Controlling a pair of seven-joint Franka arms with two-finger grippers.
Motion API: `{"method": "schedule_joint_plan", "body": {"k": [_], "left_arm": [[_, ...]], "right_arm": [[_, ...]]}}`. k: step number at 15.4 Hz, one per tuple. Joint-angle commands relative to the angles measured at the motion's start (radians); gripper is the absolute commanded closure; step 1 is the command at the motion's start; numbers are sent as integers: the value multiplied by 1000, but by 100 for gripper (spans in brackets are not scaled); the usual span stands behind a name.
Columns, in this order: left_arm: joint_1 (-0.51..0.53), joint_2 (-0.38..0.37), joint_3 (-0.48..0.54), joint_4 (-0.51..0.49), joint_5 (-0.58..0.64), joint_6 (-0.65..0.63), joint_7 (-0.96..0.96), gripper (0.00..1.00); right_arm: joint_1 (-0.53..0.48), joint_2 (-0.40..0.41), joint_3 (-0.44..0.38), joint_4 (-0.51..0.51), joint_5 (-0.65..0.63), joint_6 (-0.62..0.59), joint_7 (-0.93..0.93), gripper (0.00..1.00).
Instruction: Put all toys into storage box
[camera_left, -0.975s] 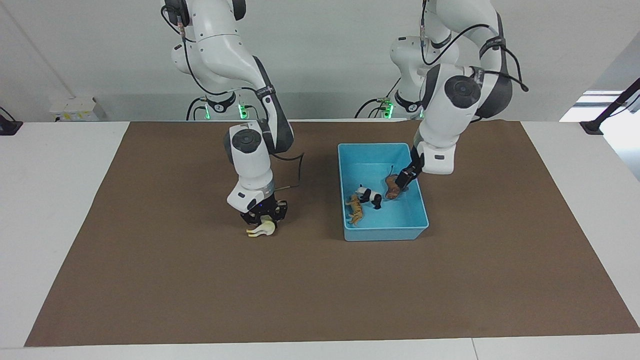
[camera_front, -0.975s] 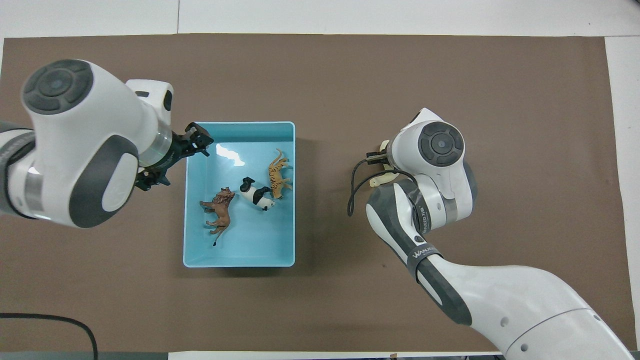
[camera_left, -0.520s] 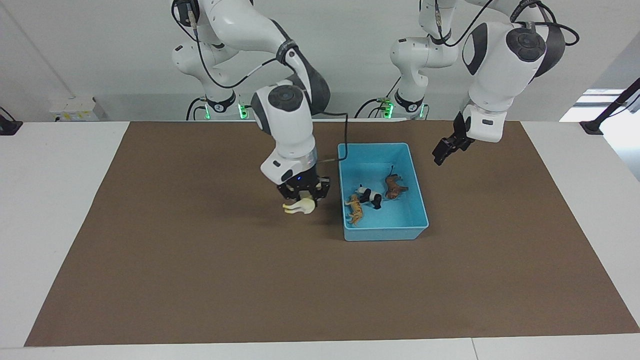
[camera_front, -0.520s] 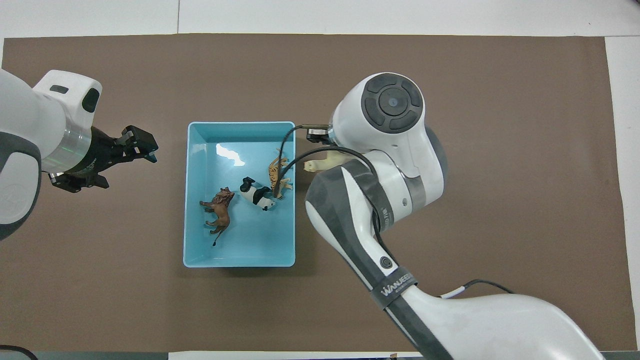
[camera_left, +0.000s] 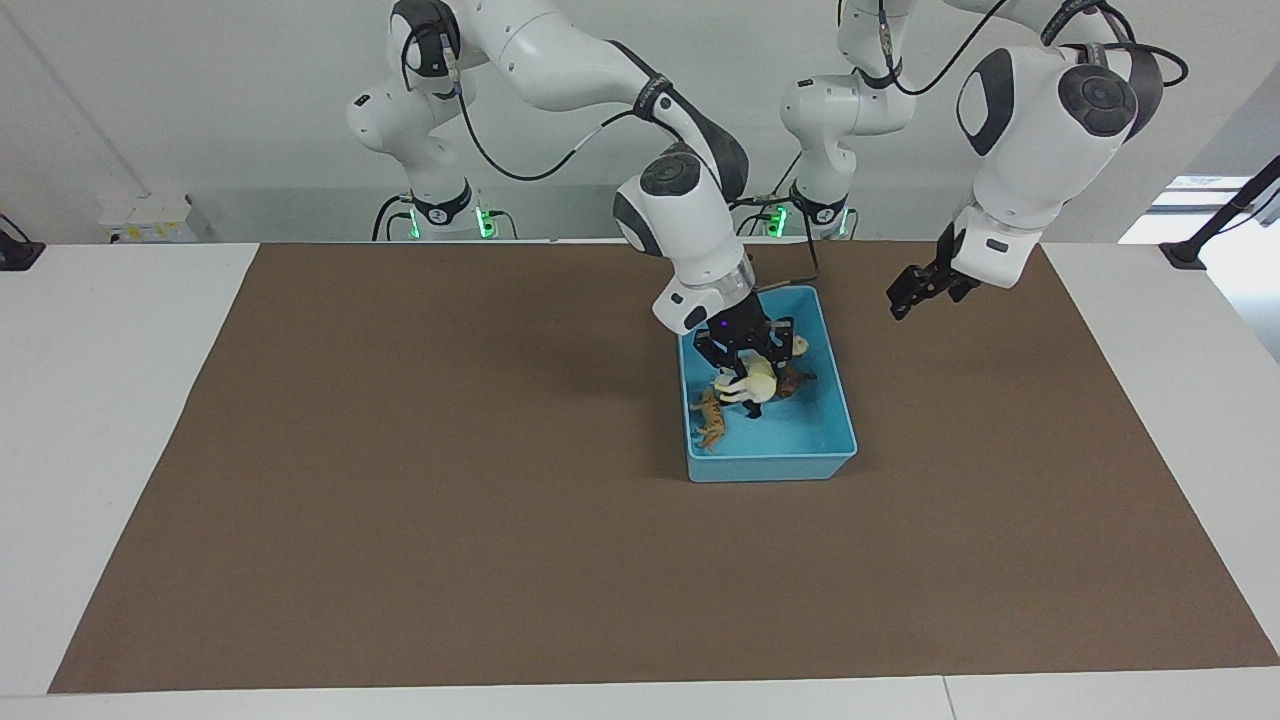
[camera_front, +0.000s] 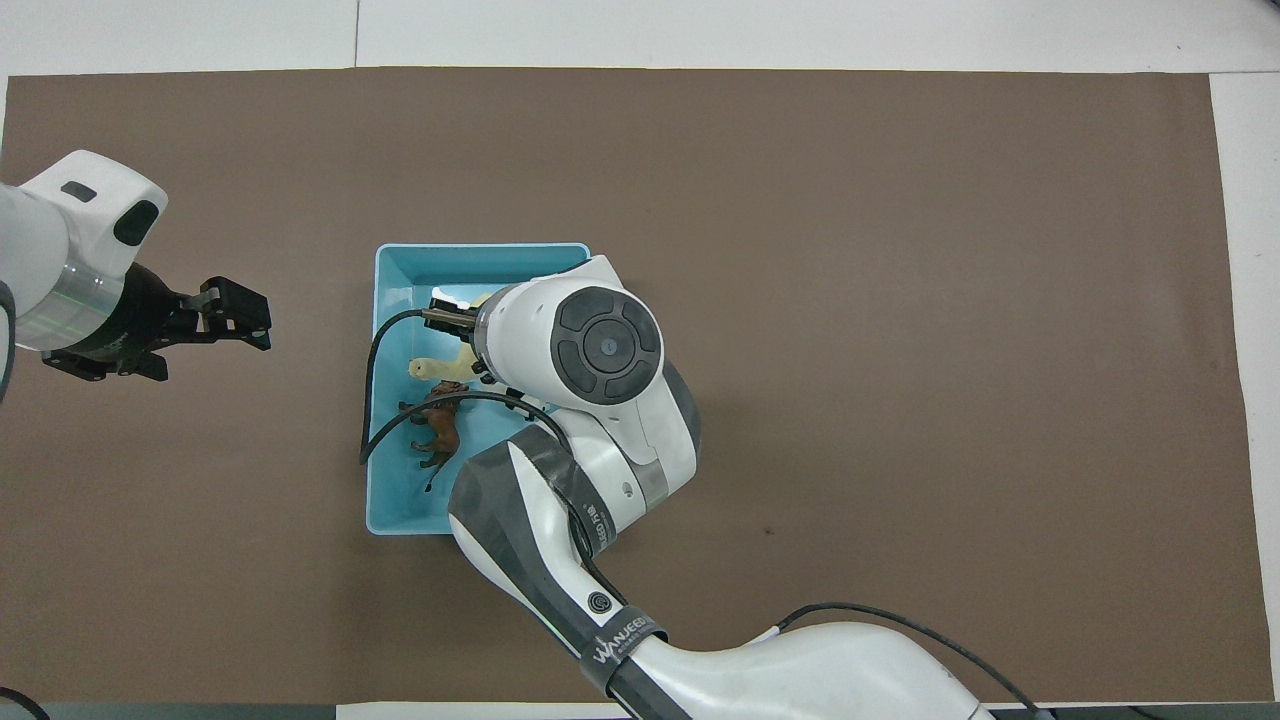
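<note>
Right end effector (camera_left: 750, 352), reaching in from the right arm's end of the desk (camera_left: 400, 500), grips the cream horse (camera_left: 752, 382) by its back over the blue box (camera_left: 845, 440), so letting go drops it inside. Horse hangs just under the fingers, legs pointing away from the robots; long axis approx. along the desk's length, head toward the left arm's end, prob. Lion (camera_front: 438, 425), tiger (camera_left: 711, 421) lie below in the box; panda hidden. Left end effector (camera_left: 915, 288) waits, fingers parted, over bare desk beside the box.

Cream horse (camera_left: 757, 380) hanging over blue box (camera_left: 838, 412), clamped in right gripper (camera_left: 746, 352); tiger (camera_left: 711, 420), lion (camera_left: 795, 381) lying inside, panda mostly hidden.
</note>
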Motion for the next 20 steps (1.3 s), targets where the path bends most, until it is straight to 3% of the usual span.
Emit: {"method": "schedule_joint_plan", "body": {"k": [1, 3, 7, 10, 14, 18, 20], "left_arm": [[19, 1, -1, 14, -1, -37, 66, 0], [19, 23, 1, 46, -1, -74, 112, 0], [5, 70, 1, 101, -3, -102, 174, 0], [-19, 50, 37, 92, -3, -97, 187, 0], [-33, 60, 36, 104, -3, -70, 178, 0], [-38, 61, 33, 107, -1, -34, 208, 0], [-31, 63, 31, 119, 11, -77, 266, 0]], "right_arm": [[-16, -27, 0, 39, 6, -66, 119, 0], [-45, -37, -26, 102, -3, -217, 130, 0], [-127, -147, -97, 87, -129, -336, -45, 0], [-259, -159, -102, 77, -137, -367, -349, 0], [-442, -190, -103, -21, -141, -371, -794, 0], [-543, -208, -103, -19, -238, -472, -835, 0], [-565, -251, -105, -13, -246, -593, -834, 0]]}}
